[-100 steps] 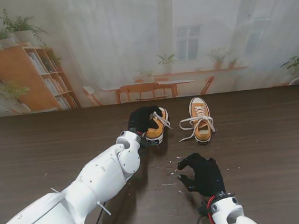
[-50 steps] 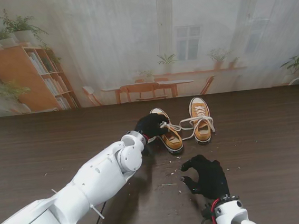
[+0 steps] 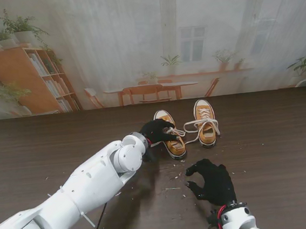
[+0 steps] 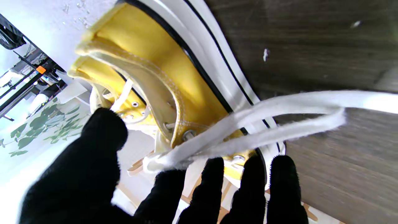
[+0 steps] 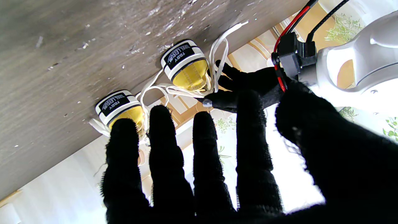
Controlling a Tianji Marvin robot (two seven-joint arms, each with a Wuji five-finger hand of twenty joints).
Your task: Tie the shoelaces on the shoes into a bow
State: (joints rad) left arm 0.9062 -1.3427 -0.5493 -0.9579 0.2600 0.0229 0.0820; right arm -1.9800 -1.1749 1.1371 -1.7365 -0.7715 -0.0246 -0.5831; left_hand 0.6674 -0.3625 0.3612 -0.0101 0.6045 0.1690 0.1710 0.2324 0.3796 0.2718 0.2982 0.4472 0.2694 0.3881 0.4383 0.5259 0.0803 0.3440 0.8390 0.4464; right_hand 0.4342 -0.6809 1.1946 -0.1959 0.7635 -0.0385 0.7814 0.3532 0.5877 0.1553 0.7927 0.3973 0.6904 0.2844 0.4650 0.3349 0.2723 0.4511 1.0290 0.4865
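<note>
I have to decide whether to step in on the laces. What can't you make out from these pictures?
- Left hand: the stand view hides its fingertips against the left shoe; whether it pinches the laces is unclear, since the left wrist view blurs them.
- Left shoe's toe: mostly hidden behind the left hand's fingers in the left wrist view.
- Right shoe: its lace ends are too small in the stand view.
- Right hand: its palm faces away.

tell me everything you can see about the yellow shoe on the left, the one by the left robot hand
The left shoe is a mustard-yellow canvas low-top with a white rubber sole, black stripe and metal eyelets. It stands upright on the dark wooden table, heel nearer to me, toe angled left. Its white laces are untied and trail toward the right shoe. The left robot hand rests at its opening, fingers on the laces.
</note>
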